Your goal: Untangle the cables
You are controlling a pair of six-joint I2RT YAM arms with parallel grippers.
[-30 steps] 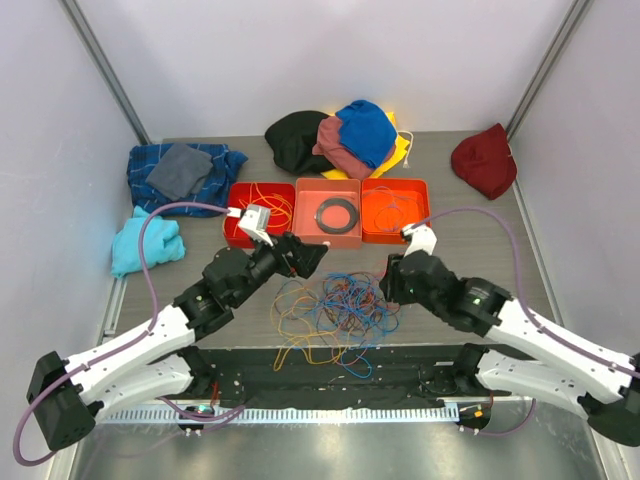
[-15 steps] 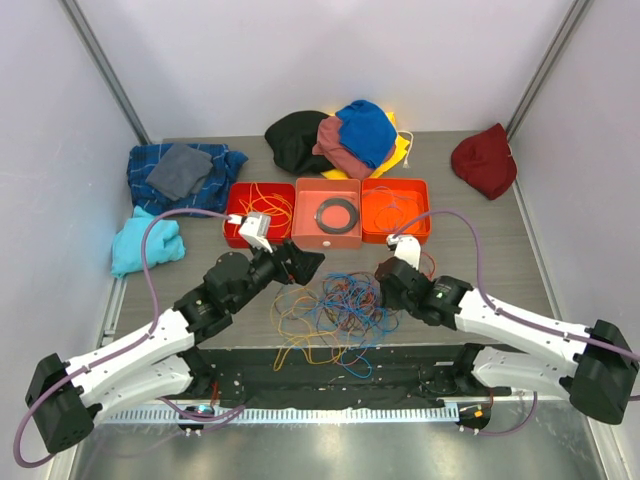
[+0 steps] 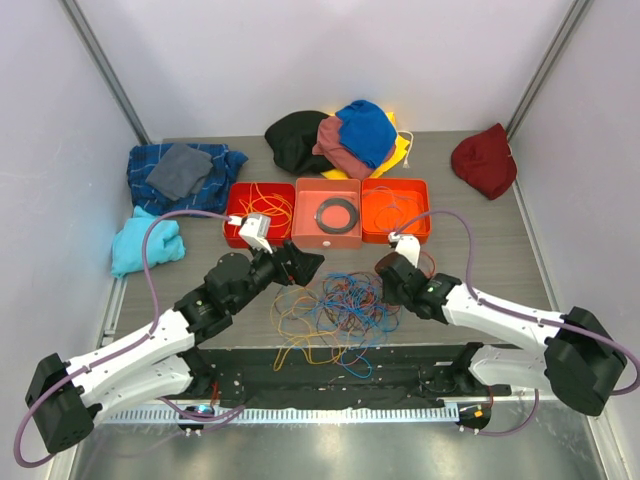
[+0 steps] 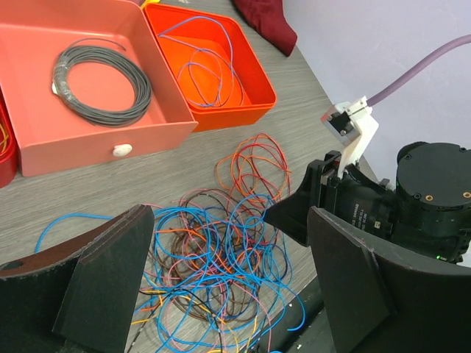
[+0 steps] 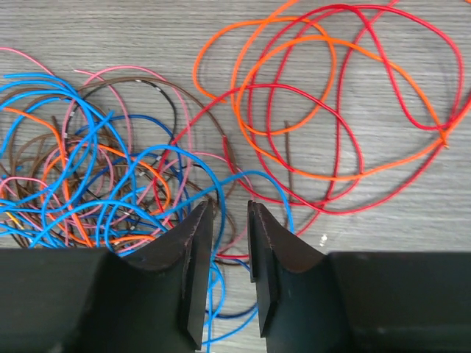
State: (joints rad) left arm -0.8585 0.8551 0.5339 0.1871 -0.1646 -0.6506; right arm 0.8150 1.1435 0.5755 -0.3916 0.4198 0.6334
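Both arms are over the tangle of cables (image 3: 335, 308). It lies on the wooden table (image 3: 470, 240) just in front of three trays, between the two grippers. Blue, brown, pink and orange strands are knotted thick in the middle of the heap.

The left gripper (image 4: 227, 220) has its jaws flung wide with nothing in them, and it hangs above the heap's left side. The right gripper (image 5: 229, 207) sits at the heap's right edge, pointing down at the tabletop. Its fingers (image 5: 193, 272) are drawn close together, with a narrow slot showing between them. A blue strand (image 5: 218, 290) crosses under that slot, but whether the pads touch it I cannot tell, and nothing looks pinched.

Just beyond the right gripper's tips, the red and orange loops (image 5: 331, 110) spread flat and looser than the rest, only their near ends running into the knot.

Behind the heap:
- The orange tray (image 4: 228, 118) holds a blue wire and a purple one.
- The salmon tray (image 4: 73, 147) beside it holds a grey coil (image 4: 140, 88).
- The red tray (image 3: 232, 205) on the left holds orange and yellow wires.

Around the table's far edge there are clothes: a black, pink, blue and yellow pile (image 3: 340, 140), a dark red cloth (image 3: 485, 160), a blue plaid cloth (image 3: 190, 170) and a light blue cloth (image 3: 145, 248).
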